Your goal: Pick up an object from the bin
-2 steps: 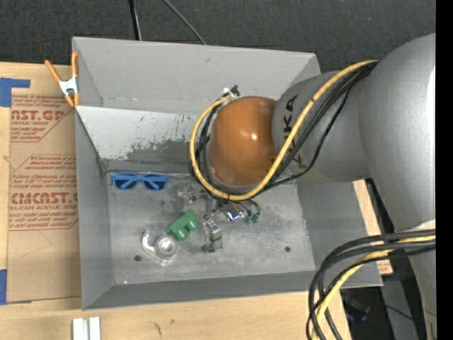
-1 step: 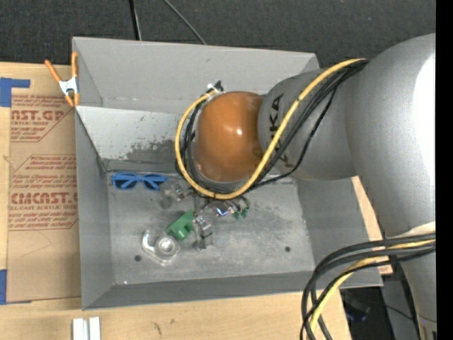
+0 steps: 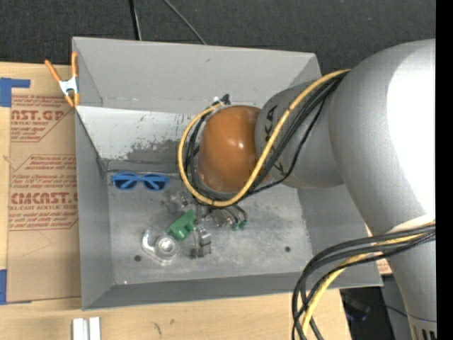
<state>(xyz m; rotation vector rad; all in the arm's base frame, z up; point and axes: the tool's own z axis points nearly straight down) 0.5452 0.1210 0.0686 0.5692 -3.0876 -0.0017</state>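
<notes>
One blue sunglasses [image 3: 140, 182], one green block [image 3: 182, 227], one clear round piece [image 3: 161, 246]; pincer [image 3: 202, 243] beside green block, state can't tell.

Orange wrist cover [image 3: 226, 147] hides the middle of the grey bin [image 3: 92, 225]; the silver arm [image 3: 382, 119] runs off the right edge. A dark piece [image 3: 203, 245] beside the green block [image 3: 181, 227] is too small to identify.

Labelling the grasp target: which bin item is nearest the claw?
The green block, right beside the claw mid-bin. The clear round piece lies further left, and the blue sunglasses are farthest, at the floor's upper left.
</notes>
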